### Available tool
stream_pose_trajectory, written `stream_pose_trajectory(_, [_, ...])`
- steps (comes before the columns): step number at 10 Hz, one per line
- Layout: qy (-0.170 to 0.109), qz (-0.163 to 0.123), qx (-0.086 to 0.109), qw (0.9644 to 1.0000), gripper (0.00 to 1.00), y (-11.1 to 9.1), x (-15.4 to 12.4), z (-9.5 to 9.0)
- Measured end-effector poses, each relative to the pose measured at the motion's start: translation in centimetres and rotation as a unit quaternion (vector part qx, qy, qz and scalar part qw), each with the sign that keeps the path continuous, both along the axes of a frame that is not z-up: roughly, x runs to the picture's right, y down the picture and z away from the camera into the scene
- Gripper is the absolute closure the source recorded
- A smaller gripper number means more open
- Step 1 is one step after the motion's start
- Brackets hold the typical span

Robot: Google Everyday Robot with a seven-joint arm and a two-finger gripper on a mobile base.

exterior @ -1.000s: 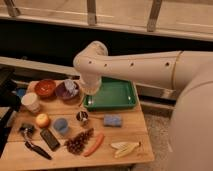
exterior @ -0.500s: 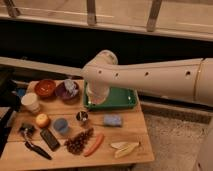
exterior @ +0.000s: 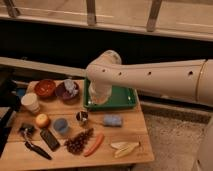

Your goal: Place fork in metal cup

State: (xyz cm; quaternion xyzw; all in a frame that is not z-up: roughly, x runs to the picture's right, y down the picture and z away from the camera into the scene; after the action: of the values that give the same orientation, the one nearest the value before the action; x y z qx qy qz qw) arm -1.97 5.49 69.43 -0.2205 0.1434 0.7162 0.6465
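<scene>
One white arm reaches over a crowded wooden tabletop (exterior: 135, 127), its tool (exterior: 98, 95) with fingers together above the green tray (exterior: 125, 97).

One metal cup (exterior: 82, 117) stands mid-tabletop; the fork cannot be made out. Two bowls, one white paper cup (exterior: 30, 102), one blue cup (exterior: 61, 125), one carrot (exterior: 93, 144), one grape bunch (exterior: 78, 142). Dark wall and railing behind.

Small shiny metal cup (exterior: 82, 117) stands upright mid-table, dark inside.

Claw (exterior: 98, 96) above green tray (exterior: 127, 100)
</scene>
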Motion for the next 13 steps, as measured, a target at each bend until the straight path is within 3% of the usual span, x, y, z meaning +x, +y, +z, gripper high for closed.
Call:
stream_pose_trajectory(3, [-0.004, 0.003, -0.004, 1.0, 1.0, 0.2, 0.0, 0.4])
stream_pose_trajectory(13, [-0.057, 0.017, -0.061, 0.9964, 0.99, 4.6, -2.9, 5.8])
